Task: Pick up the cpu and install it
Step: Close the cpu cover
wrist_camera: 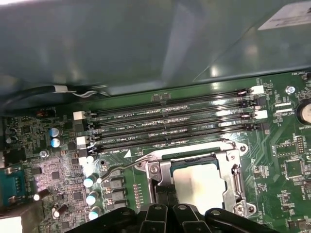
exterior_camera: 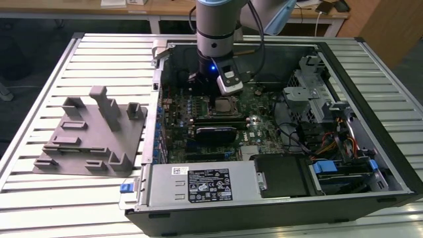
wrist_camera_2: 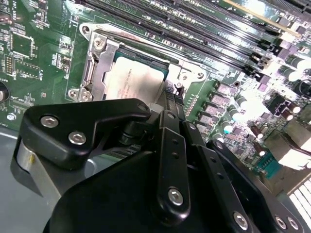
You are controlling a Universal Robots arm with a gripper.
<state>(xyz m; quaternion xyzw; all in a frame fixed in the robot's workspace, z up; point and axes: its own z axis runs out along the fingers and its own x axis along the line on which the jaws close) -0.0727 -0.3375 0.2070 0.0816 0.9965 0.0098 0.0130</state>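
Shiny silver square cpu (exterior_camera: 225, 105) lies in the metal-framed motherboard socket (wrist_camera_2: 97, 63), centre of the exterior view. Black tool (wrist_camera_2: 171, 104) hovers at its edge, shut on nothing. Best seated flat and square.

shiny silver square cpu (wrist_camera_2: 135, 80) lies flat, seated inside socket (wrist_camera_2: 99, 65) frame.

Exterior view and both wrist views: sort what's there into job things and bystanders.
Job: cpu; socket that it lies in; gripper, close over both.

Lying about: power supply box; grey fixture on the table; memory slots; drive cage.
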